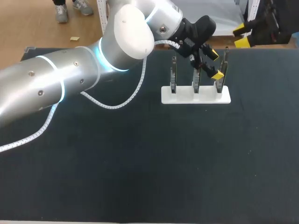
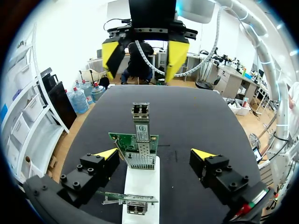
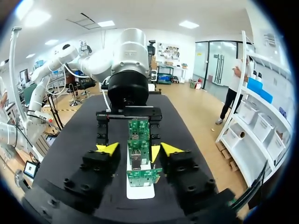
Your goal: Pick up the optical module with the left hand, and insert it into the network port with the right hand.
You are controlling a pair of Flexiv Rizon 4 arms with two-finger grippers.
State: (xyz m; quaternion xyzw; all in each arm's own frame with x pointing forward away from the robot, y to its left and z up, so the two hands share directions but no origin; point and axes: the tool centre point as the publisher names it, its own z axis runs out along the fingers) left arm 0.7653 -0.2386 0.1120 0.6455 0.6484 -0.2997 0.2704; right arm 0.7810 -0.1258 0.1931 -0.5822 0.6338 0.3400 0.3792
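1. The dark table [image 1: 140, 163] fills the head view.
2. My left arm [image 1: 70, 79], silver and thick, comes in from the left side and reaches past the middle toward the far edge. A white coiled cable [image 1: 117, 103] hangs in a loop along it.
3. A white stand [image 1: 196, 96] lies on the table near the far edge. Three circuit boards [image 1: 174, 74] stand upright in it in a row.
4. The left gripper [image 1: 215, 64] hangs over the right part of the stand, close to the boards' upper ends. In its own wrist view its fingers [image 2: 107, 155] are spread wide, one to each side of the stand, and touch nothing.
5. The right gripper [image 1: 241, 36] sits at the far right edge of the table, well apart from the stand. Seen from the left wrist, it faces along the row of boards from beyond them, with its yellow tips held wide and nothing between them.
6. In the left wrist view a green board [image 2: 122, 138] stands between the left gripper's spread fingers. It carries a metal cage [image 2: 140, 159].
7. The optical module [image 2: 140, 122], a slim silver piece with a white label, sticks out of that cage. It lies between the left fingers, clear of both. I cannot tell which of the three boards carries it.
8. Another board [image 2: 131, 198] sits closer in, under the left gripper and seen edge-on.
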